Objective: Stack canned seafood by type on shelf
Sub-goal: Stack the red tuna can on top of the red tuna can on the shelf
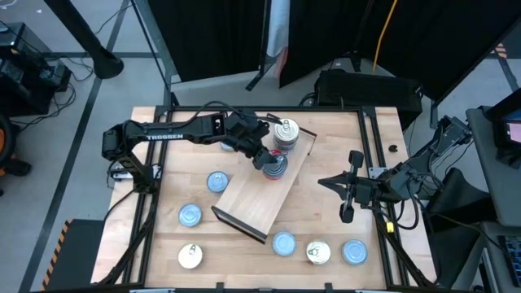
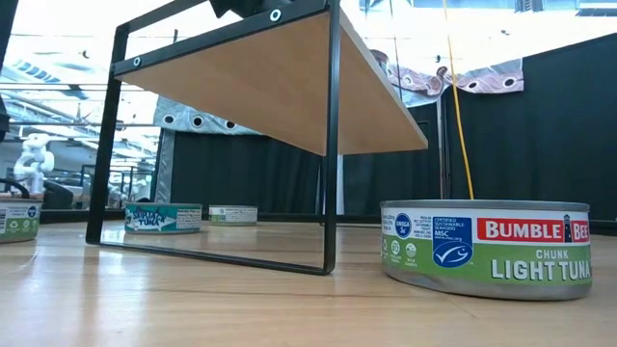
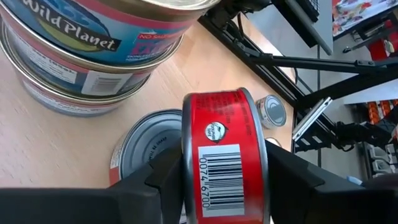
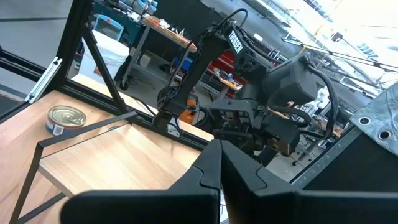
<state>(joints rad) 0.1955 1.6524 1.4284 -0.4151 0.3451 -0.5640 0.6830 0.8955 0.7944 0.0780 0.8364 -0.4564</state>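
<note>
My left end effector [image 1: 269, 159] hangs over the far half of the shelf, and its two dark fingers [image 3: 163, 180] are closed only as far as the height of one tin allows, gripping by its top and bottom a flat round tin with a red label and a barcode [image 3: 225, 158]. My right end effector [image 1: 352, 185] waits over the right part of the table, well apart from the shelf, with its fingers pressed together and nothing between them.

The large light-wood table with the black frame [image 1: 342, 138] carries everything. On it the long light-wood shelf with dark raised lips at both short ends [image 1: 256, 203] lies at an angle. At its far end stands a pile of blue-labelled tins with a cream pull-tab top [image 1: 286, 134]. Just beside this pile, under my held tin, a grey-topped tin with a red side [image 3: 146, 143] lies on the shelf.

I judge that I am in the placing step: putting the red tin on the one of the same type. The next move calls for centring it over the grey top, bringing it down flat until it touches, and only then opening the fingers, without pushing the neighbouring pile.

Several tins are not yet sorted: blue-topped tins [image 1: 216, 181] near the shelf and two cream-topped tins [image 1: 190, 255] along the near edge.
</note>
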